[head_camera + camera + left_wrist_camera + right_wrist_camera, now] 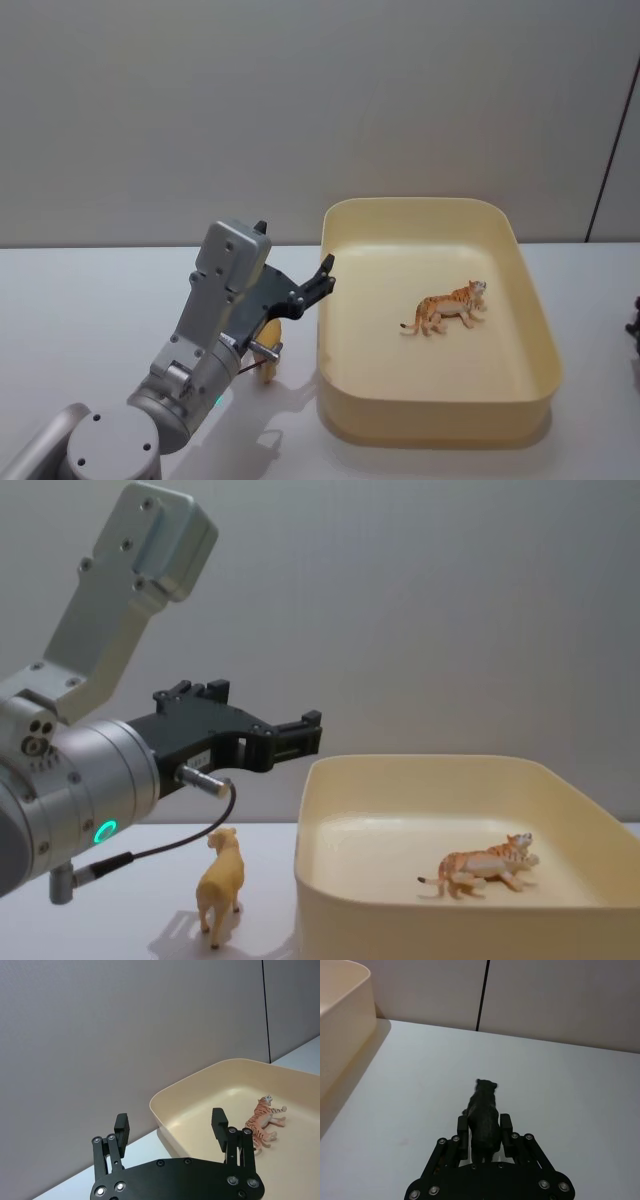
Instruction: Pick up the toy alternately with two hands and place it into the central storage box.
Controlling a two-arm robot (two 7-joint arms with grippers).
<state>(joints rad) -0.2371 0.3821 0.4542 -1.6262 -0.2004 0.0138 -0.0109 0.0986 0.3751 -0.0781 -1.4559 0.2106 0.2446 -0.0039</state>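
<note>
The cream-yellow central storage box [336,300] stands mid-table, with an orange striped tiger toy [447,308] lying inside it. My left gripper [318,280] hangs open and empty above the box's left rim; the left wrist view shows its fingers [121,1127] spread wide, with the tiger [262,1122] beyond them. A pale yellow toy animal [222,880] stands on the table below the left arm, just left of the box [400,920]. My right gripper [484,1129] is shut on a black toy animal [482,1102], its pads against the toy's flanks, over the table right of the box [340,1025].
A grey wall rises close behind the table. A dark shape [634,320] sits at the table's right edge in the head view. The left arm's silver body [70,790], with a green ring light and a cable, hangs over the left half of the table.
</note>
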